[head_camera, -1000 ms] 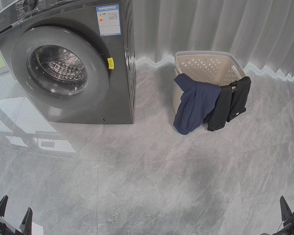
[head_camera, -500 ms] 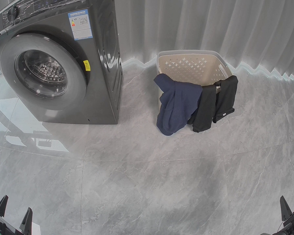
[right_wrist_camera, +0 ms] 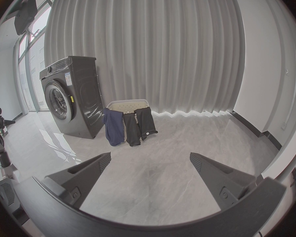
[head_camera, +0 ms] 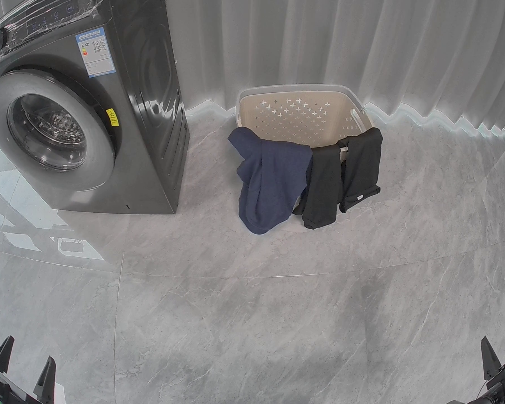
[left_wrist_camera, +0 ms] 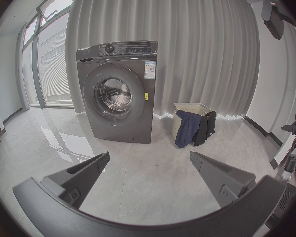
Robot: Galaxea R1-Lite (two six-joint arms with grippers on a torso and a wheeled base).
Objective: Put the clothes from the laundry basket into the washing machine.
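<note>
Left gripper (left_wrist_camera: 148, 153): fingers spread wide, nothing between them, high over the tile floor (head_camera: 252, 321). Right gripper (right_wrist_camera: 150, 153): same, fingers apart, holding nothing.

Laundry basket (head_camera: 293, 88) is well ahead of both grippers, roughly between their lines and a bit closer to the right one's side. It stands upright with the open top up. Its long axis runs side to side across the grippers' forward direction.

The clothes hang over the basket's near rim with their long axes vertical, lower ends pointing at the floor:
- navy garment (head_camera: 269, 183), on the side toward the left gripper; hangs lowest, hem at or about floor level
- black garment (head_camera: 322, 189), middle
- second black garment (head_camera: 362, 166), on the right gripper's side; ends higher up

Washing machine (head_camera: 146, 96) is far ahead of the left gripper, just beside the basket but not touching. Its round door (head_camera: 45, 130) looks shut and faces back toward the left gripper's side. Grey curtain (head_camera: 348, 29) hangs behind both.
</note>
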